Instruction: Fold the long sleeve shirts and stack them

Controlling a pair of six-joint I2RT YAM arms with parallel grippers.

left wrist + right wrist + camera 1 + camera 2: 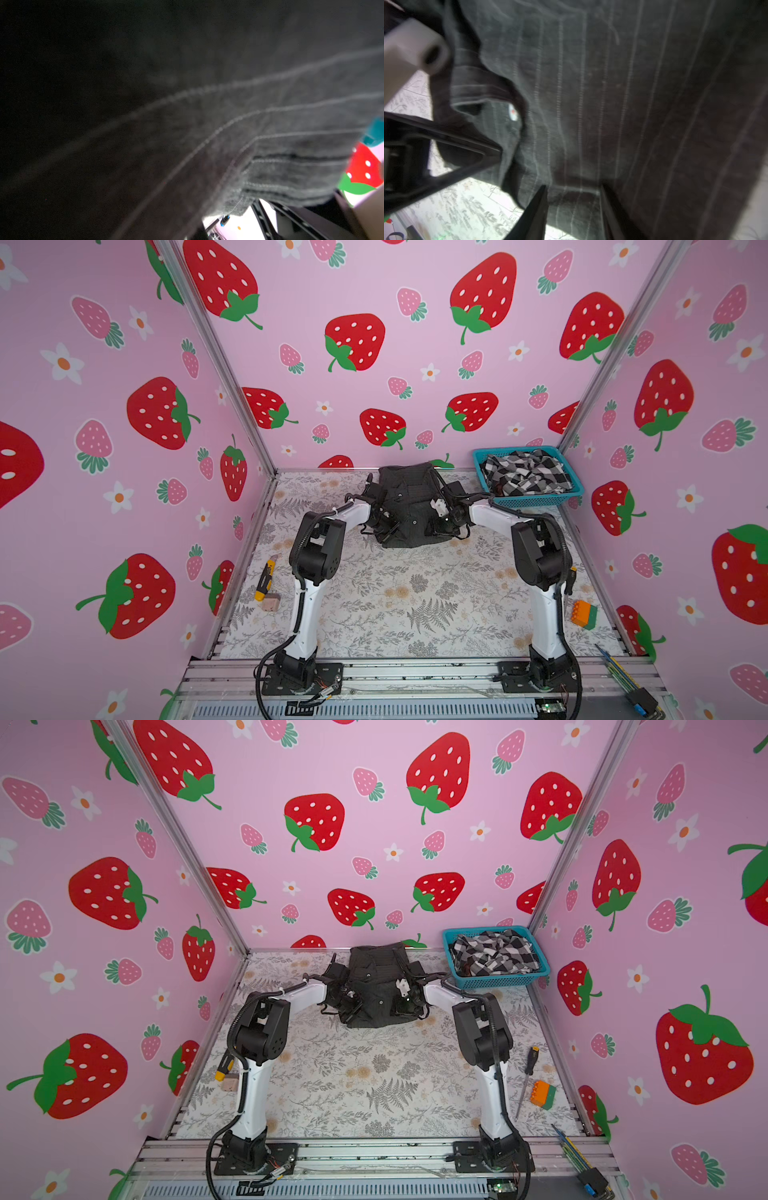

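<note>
- the dark pinstriped shirt (409,493) lay bunched at the back middle of the floral table (395,605), seen in both top views, with an arm at each side of it.
- the left gripper (384,526) sat at the shirt's left edge with its jaws pressed together. cloth filled the left wrist view, so i could not tell whether any of it was pinched.
- the right gripper (573,187) sat at the shirt's right edge with its jaws spread. its dark fingers (537,207) stood apart, with a striped hem of the shirt lying between them.
- the checked shirt (525,475) lay crumpled inside the blue basket (536,501) in the back right corner, just beside the pinstriped one.
- a yellow utility knife (265,574) lay near the table's left edge and an orange and green block (583,614) near its right edge, both well apart from the shirts.
</note>
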